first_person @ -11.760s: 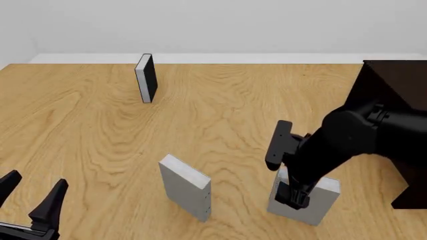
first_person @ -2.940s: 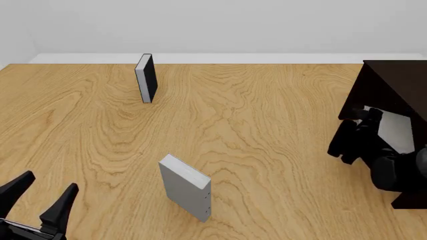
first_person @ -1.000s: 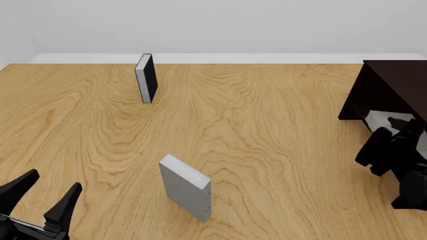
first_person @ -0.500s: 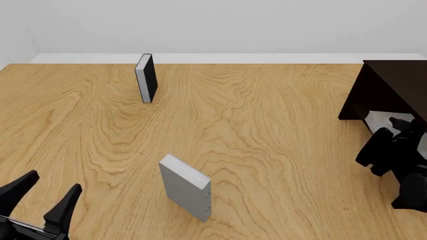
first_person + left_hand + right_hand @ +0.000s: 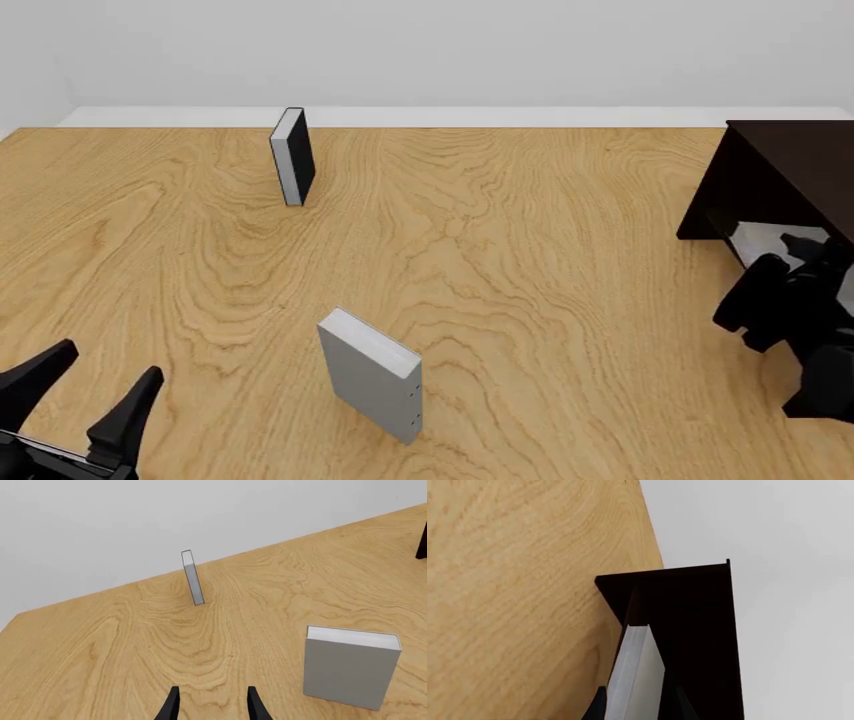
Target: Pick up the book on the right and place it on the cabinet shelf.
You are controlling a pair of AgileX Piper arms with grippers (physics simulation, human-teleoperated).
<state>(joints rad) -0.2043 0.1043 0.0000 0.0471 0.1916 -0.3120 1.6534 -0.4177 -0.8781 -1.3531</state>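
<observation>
The plain light-grey book (image 5: 761, 238) shows as a pale patch inside the opening of the dark cabinet (image 5: 787, 160) at the table's right edge. The shelf under it is lost in the dark interior. My right gripper (image 5: 801, 250) reaches into that opening. In the right wrist view its fingertips (image 5: 599, 705) stand open on either side of the book (image 5: 637, 670), which points into the cabinet (image 5: 694, 605). My left gripper (image 5: 110, 360) hovers open and empty at the near left corner, also seen in its own view (image 5: 212, 690).
A grey book with tiny dots on its edge (image 5: 374, 385) stands upright near the front middle, right of the left gripper (image 5: 350, 667). A black-covered book (image 5: 292, 155) stands far back left (image 5: 192, 577). The cabinet's front corner (image 5: 694, 230) juts toward the table's middle.
Earlier the right gripper carried the book from the near right of the table into the cabinet. Over the last second almost nothing has moved; the left arm is still.
</observation>
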